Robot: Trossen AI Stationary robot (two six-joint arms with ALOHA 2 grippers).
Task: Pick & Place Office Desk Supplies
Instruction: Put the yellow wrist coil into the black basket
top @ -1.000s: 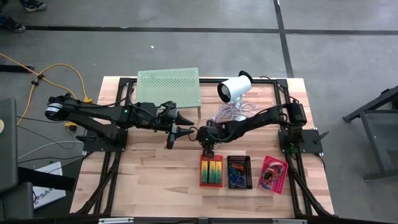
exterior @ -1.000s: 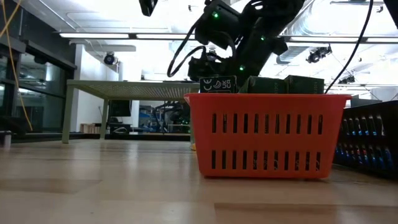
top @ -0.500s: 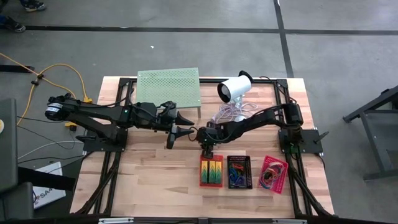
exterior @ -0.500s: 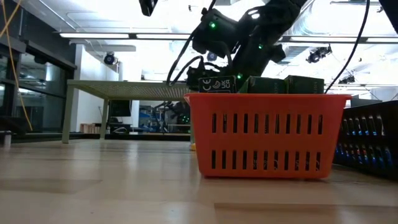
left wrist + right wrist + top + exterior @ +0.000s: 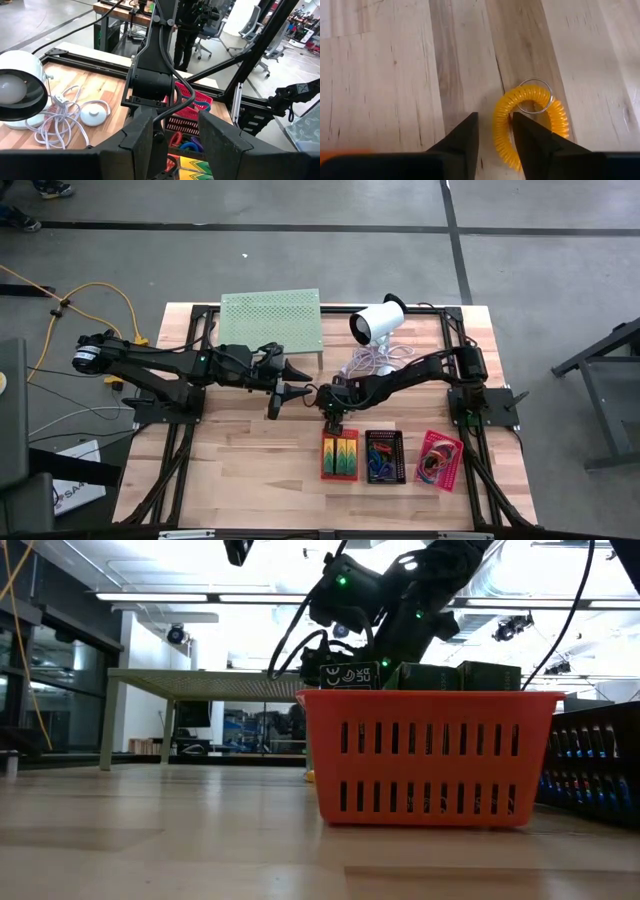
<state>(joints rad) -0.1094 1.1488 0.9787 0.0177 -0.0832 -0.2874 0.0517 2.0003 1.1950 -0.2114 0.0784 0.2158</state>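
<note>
Right gripper (image 5: 494, 131), fingers slightly parted around one edge of a yellow coil loop (image 5: 530, 124) lying on the table (image 5: 380, 90), just behind the red basket (image 5: 339, 454). Left gripper (image 5: 290, 379) hovers open nearby.

Three small baskets stood in a row near the table's front edge: a red basket (image 5: 339, 454) holding flat green packs (image 5: 340, 450), a black basket (image 5: 384, 456) with coloured loops, a pink basket (image 5: 441, 459) with rubber bands. A yellow coiled loop (image 5: 530, 123) with a metal ring lay flat on the wood.
</note>
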